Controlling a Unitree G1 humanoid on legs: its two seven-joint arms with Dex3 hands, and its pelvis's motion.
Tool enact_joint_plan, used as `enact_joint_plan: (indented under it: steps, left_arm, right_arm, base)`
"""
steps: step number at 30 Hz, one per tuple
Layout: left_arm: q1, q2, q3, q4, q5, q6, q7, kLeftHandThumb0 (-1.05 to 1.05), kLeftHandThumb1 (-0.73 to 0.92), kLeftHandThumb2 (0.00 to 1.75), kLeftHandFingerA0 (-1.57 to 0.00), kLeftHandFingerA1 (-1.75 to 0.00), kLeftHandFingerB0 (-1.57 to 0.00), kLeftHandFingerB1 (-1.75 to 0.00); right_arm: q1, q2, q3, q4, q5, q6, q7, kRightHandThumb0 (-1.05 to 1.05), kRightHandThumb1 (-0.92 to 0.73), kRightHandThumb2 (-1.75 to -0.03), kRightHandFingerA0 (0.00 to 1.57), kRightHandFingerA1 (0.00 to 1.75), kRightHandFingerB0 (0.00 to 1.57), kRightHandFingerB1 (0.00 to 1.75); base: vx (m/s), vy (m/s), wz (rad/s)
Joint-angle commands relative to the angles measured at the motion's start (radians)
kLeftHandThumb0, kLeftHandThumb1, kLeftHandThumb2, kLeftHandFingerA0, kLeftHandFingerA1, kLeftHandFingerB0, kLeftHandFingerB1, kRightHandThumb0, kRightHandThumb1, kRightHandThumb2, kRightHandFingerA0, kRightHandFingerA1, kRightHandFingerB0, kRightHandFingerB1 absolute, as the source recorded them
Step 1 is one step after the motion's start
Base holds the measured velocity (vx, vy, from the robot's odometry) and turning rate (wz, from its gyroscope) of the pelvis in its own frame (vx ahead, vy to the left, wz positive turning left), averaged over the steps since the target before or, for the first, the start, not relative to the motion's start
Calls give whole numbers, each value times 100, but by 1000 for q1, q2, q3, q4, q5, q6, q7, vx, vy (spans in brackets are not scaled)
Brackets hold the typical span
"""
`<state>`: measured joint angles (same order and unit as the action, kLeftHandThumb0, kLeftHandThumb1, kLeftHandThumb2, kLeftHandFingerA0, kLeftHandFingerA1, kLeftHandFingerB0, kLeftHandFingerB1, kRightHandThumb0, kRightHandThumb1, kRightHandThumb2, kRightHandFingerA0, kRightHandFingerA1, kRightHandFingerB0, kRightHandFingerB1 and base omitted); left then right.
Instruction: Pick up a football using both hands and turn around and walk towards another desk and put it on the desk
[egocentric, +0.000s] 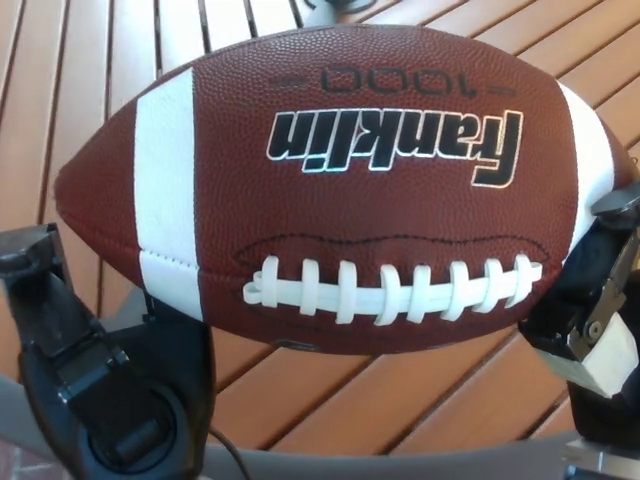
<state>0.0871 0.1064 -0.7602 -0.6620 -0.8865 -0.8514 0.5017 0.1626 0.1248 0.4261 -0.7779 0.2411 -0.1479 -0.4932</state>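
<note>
Ball: a brown football (340, 190) with white stripes near each end and white laces facing you fills most of the head view; the printed lettering reads upside down from the camera.
Where it is: you hold it up in the air, close under the camera, above a slatted wooden desk (90, 80) — not resting on it as far as can be seen.
Left hand: the black left hand (105, 385) sits under the ball's left end, pressed against its lower side in support.
Right hand: the right hand (595, 300) is clamped against the ball's right end, fingers closed onto the leather.
Desk edge: a grey rim (400, 467) runs along the bottom of the view, so the tabletop lies below and ahead of you.
Step in hand: you are holding the ball up over the desk — it is not being lowered yet.
Next move: lower both hands together, keep the ball level, and release only once it rests on the slats, since it may roll.
</note>
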Motion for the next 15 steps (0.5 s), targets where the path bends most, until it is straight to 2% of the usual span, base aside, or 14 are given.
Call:
enact_joint_plan:
  steps: [1,10,11,15]
  left_arm:
    - [-18,23,-116,14,68,335,-36,-19,59,126,-87,-175,-69,-175]
    - [-39,32,-99,22,35,334,-42,-18,62,122,-85,-175,-67,-175]
    - [-51,34,-85,27,51,345,-34,-18,59,126,-87,-175,-68,-175]
    - [-67,34,-75,34,62,350,-33,-17,59,124,-88,-175,-69,-175]
  right_arm:
    - [-6,-3,81,-10,11,65,87,-14,-40,-154,101,174,101,157]
    - [-6,-3,71,-1,28,69,92,-14,-39,-155,102,172,102,157]
    - [-7,-9,65,6,40,55,107,-11,-40,-152,99,172,100,156]
    - [-13,-11,60,15,45,44,116,-11,-41,-150,99,172,99,156]
  base:
    - [180,221,27]
    - [84,93,3]
    - [73,97,2]
    - [67,103,1]
